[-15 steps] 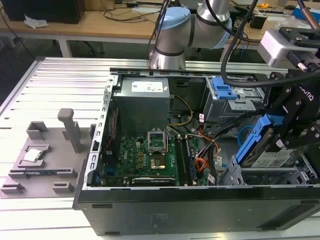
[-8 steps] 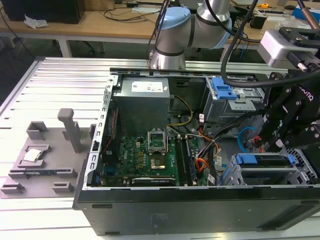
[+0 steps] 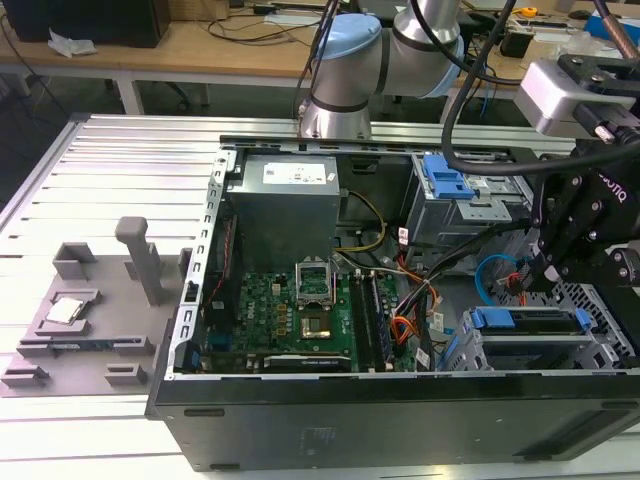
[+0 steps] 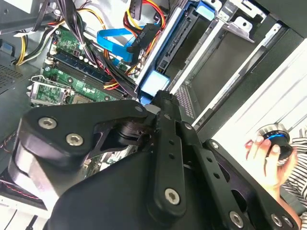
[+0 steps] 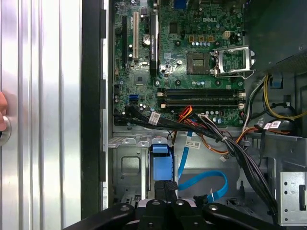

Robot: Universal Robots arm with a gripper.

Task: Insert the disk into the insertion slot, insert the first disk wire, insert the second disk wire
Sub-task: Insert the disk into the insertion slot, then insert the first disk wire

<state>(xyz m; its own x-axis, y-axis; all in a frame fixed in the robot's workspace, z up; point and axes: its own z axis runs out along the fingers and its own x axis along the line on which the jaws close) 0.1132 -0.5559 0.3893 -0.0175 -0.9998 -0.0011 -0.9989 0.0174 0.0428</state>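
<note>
In the exterior view, the green motherboard (image 3: pixel 290 310) lies in the middle of the open computer case. To the exterior view's right of the motherboard, the disk (image 3: pixel 528 321) sits in its blue carrier inside the insertion slot (image 3: pixel 605 345). The gripper (image 3: pixel 545 268) hangs just above the disk with its fingers drawn together, and nothing shows between them. The second disk wire (image 3: pixel 490 275) loops between the motherboard and the gripper. The first disk wire (image 3: pixel 405 325) lies at the motherboard's edge. Behind the motherboard stands a grey power supply (image 3: pixel 285 200) with a white label, its print too small to read.

In the second wrist view, the gripper (image 4: pixel 162 98) tips hang above the disk (image 4: pixel 154 84) carrier. The second disk wire (image 4: pixel 112 38) curls beside the motherboard (image 4: pixel 62 81). A person's hand (image 4: pixel 266 153) rests on a knob outside the case.

In the first wrist view, the narrowed gripper (image 5: pixel 168 188) hangs above the disk (image 5: pixel 160 165). The second disk wire (image 5: pixel 206 179) and first disk wire (image 5: pixel 187 115) lie just off the motherboard (image 5: pixel 182 48).
</note>
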